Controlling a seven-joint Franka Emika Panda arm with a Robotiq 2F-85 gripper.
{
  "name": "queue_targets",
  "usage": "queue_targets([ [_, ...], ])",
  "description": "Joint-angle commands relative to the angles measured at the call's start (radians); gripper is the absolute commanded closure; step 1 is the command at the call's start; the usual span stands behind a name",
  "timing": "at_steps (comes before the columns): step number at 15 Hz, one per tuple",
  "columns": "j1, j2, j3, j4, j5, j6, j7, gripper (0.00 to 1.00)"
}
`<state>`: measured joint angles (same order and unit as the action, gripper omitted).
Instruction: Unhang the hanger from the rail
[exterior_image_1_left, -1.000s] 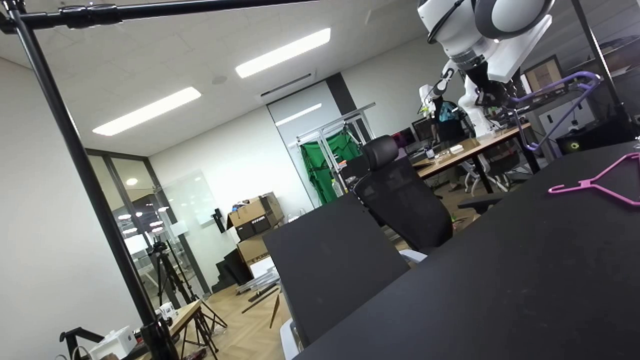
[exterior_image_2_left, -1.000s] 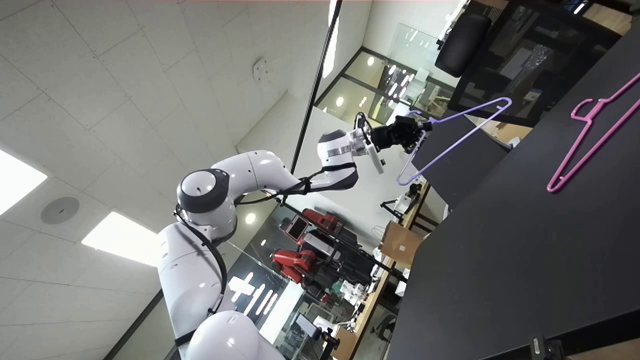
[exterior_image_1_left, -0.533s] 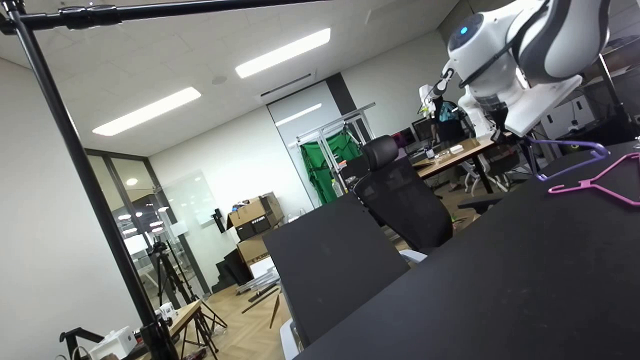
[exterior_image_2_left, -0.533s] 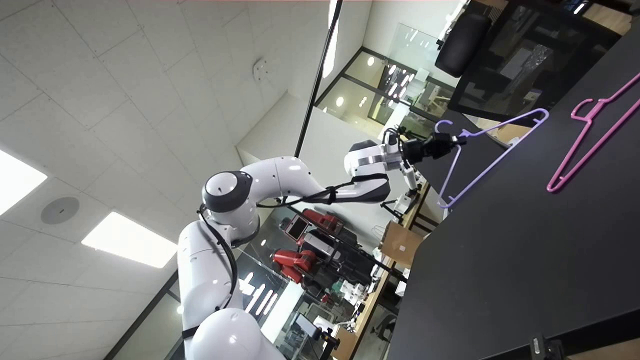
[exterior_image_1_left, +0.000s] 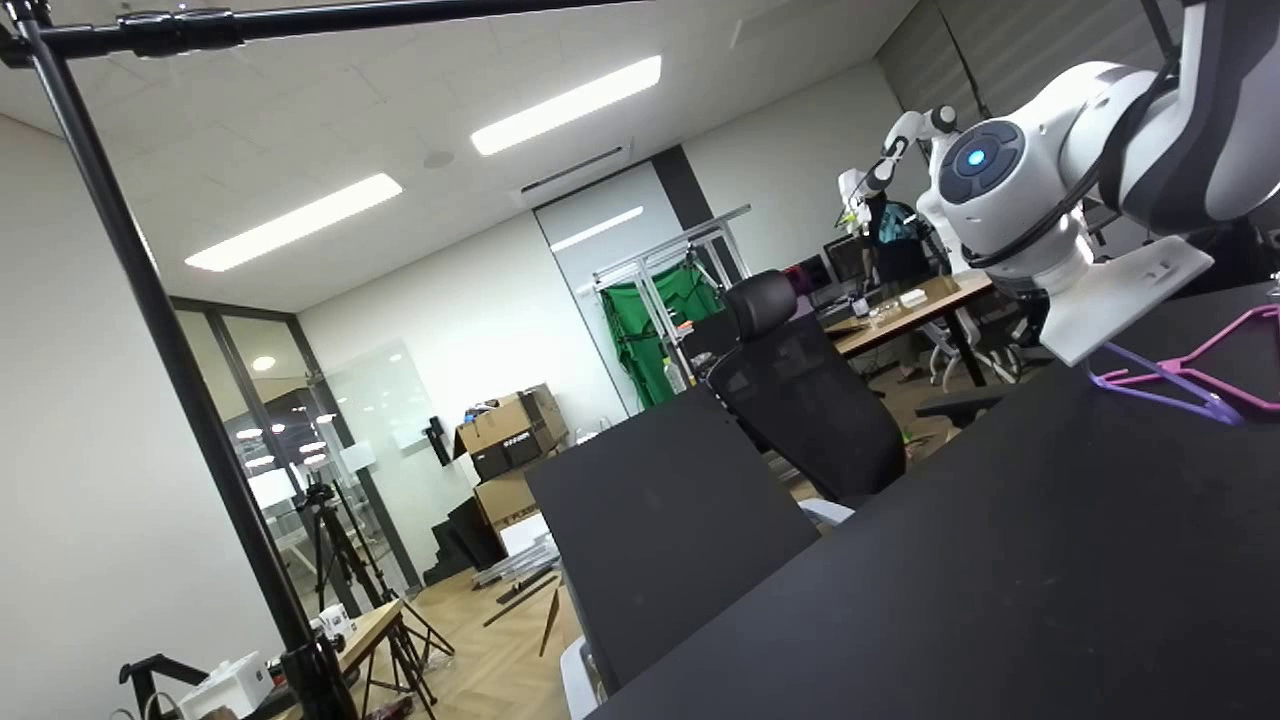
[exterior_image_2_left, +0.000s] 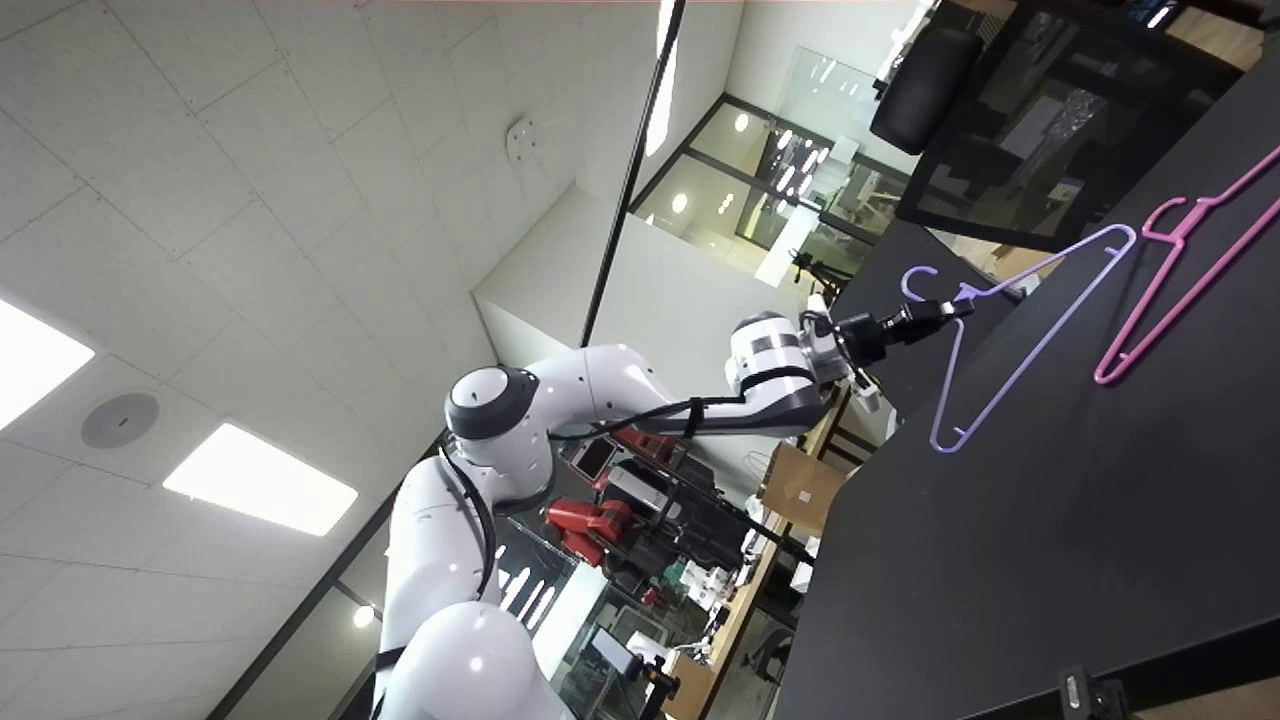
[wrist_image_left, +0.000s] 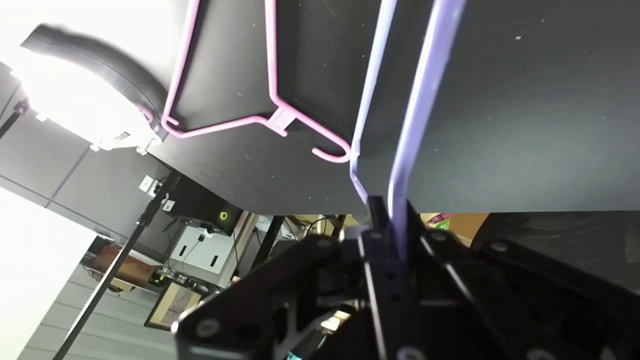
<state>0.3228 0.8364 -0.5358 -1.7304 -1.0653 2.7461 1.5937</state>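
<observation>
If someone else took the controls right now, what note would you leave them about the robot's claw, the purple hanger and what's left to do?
Gripper: shut on the purple hanger.
Where things are: it is held over the table, away from the rail; whether it touches the table, I cannot tell. The pink hanger lies on the table and is not part of this job.
Done: the purple hanger is off the rail.
Left: nothing of the unhanging itself; probably just set it down, clear of the pink hanger, and let go.
</observation>
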Motion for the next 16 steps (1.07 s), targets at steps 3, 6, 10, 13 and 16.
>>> queue_targets([
  [3,-0.003,0.009,0.042,0.013,-0.229,-0.099,0.255,0.98],
  [6,-0.064,-0.007,0.137,0.001,-0.313,-0.179,0.27,0.98],
  [10,-0.182,-0.033,0.281,-0.012,-0.276,-0.233,0.151,0.6],
  [13,-0.29,-0.078,0.382,-0.03,-0.193,-0.176,-0.007,0.39],
  [16,-0.39,-0.141,0.455,-0.058,-0.07,-0.038,-0.239,0.19],
])
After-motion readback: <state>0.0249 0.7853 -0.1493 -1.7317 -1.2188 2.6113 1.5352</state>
